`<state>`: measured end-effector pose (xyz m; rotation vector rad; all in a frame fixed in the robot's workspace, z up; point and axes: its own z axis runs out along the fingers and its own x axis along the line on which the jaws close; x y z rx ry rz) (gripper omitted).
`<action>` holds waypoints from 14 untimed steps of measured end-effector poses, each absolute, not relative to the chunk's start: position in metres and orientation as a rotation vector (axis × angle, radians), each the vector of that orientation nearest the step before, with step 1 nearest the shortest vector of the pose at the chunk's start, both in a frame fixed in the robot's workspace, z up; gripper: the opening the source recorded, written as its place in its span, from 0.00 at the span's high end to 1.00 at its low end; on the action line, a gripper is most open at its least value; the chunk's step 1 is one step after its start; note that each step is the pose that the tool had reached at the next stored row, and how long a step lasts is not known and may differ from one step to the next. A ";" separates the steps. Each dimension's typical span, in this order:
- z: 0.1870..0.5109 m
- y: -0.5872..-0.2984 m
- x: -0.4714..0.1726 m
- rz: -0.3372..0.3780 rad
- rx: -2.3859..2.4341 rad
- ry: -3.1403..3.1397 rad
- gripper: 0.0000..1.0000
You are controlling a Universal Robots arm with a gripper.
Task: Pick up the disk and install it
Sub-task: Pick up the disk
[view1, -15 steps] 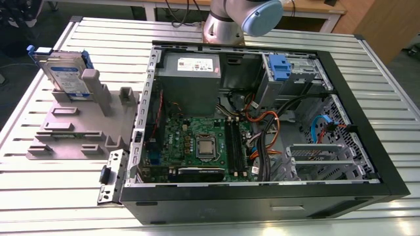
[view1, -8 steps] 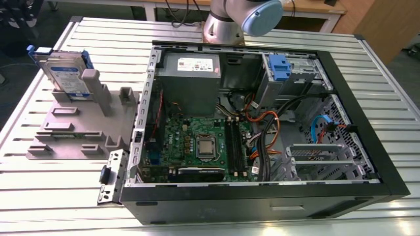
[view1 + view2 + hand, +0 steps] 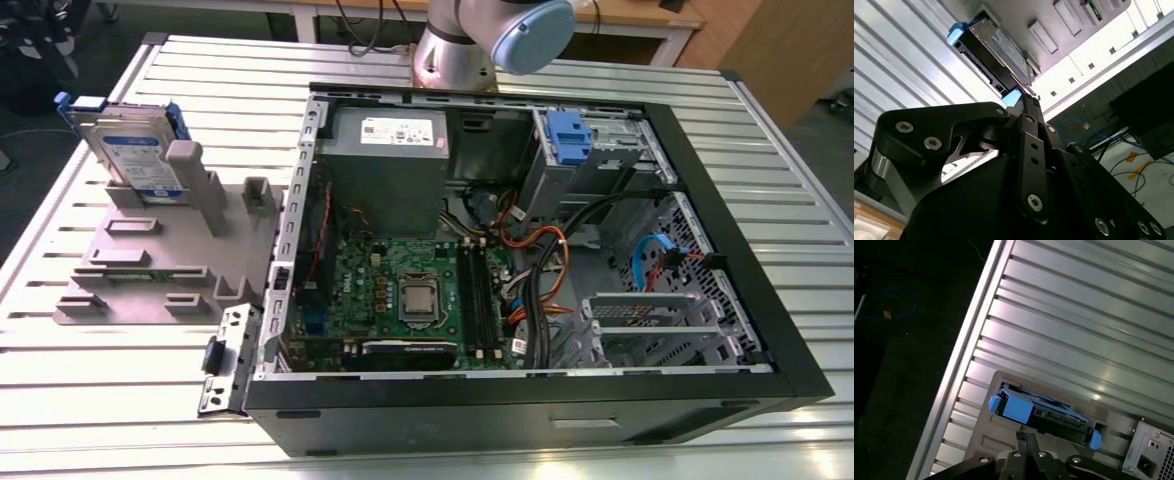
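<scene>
The disk (image 3: 134, 150) is a silver drive with a white-and-blue label in a blue bracket. It stands on edge in a grey holder (image 3: 160, 250) on the table, at the exterior view's left. Both wrist views look down on the disk (image 3: 996, 52) (image 3: 1039, 412) from a distance, still seated in the holder (image 3: 985, 442). My black gripper (image 3: 1026, 440) (image 3: 1026, 107) hangs in the air above it, holds nothing and touches nothing. The arm (image 3: 494, 40) shows at the far edge of the table.
An open black computer case (image 3: 747, 300) lies in the middle of the slatted metal table (image 3: 120, 400). Inside are a motherboard (image 3: 414, 295), a grey power supply (image 3: 387, 160) and a drive bay with a blue latch (image 3: 567, 135). The table's edge (image 3: 961, 365) drops to dark floor.
</scene>
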<state>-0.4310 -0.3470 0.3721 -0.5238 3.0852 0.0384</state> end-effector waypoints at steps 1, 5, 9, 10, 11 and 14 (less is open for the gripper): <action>0.372 -0.347 -0.431 0.038 -0.545 3.082 0.89; 0.371 -0.347 -0.431 0.039 -0.632 3.065 0.89; 0.371 -0.347 -0.431 0.039 -0.719 3.046 0.89; 0.371 -0.347 -0.431 0.039 -0.735 3.043 0.89; 0.371 -0.347 -0.431 0.039 -0.752 3.038 0.89; 0.371 -0.347 -0.431 0.040 -0.806 3.025 0.89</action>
